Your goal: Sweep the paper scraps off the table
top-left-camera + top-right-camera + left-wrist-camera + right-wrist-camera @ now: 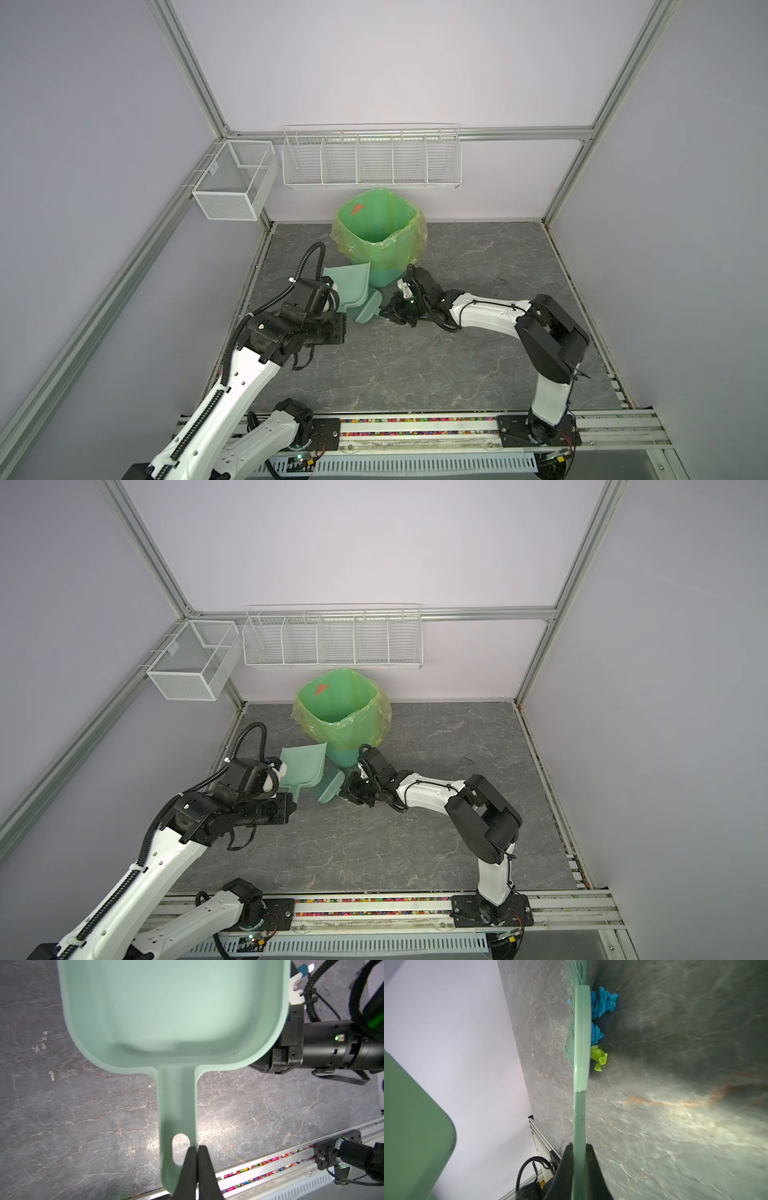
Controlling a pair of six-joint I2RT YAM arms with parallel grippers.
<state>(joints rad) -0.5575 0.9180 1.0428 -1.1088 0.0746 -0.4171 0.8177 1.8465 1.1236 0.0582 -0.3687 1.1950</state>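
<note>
The table (457, 353) spreads dark grey and veined under both arms. The green lined bin (380, 232) stands on it past both grippers, near the back wall. It is close beyond the dustpan and brush in both top views.

The pale green dustpan (172, 1012) is held by the left gripper (196, 1148). Its fingers are clamped on one edge of the handle, right beside the hanging hole. The pan widens straight out ahead of those fingertips, with the table showing below it. I cannot tell whether its lip touches the surface.

The green brush (581, 1043) is held by the right gripper (579, 1146), which is pinched tight on the flat handle. The head reaches forward from the fingertips with its bristles down at the table. In a top view the brush (330, 787) lies between the right gripper and the dustpan's handle, close to both.

The paper scraps (604, 1001) lie on the table ahead of the right gripper. These are blue wads and one lime-green wad (599, 1058), pressed against one side of the brush head. The top views do not show them.
</note>
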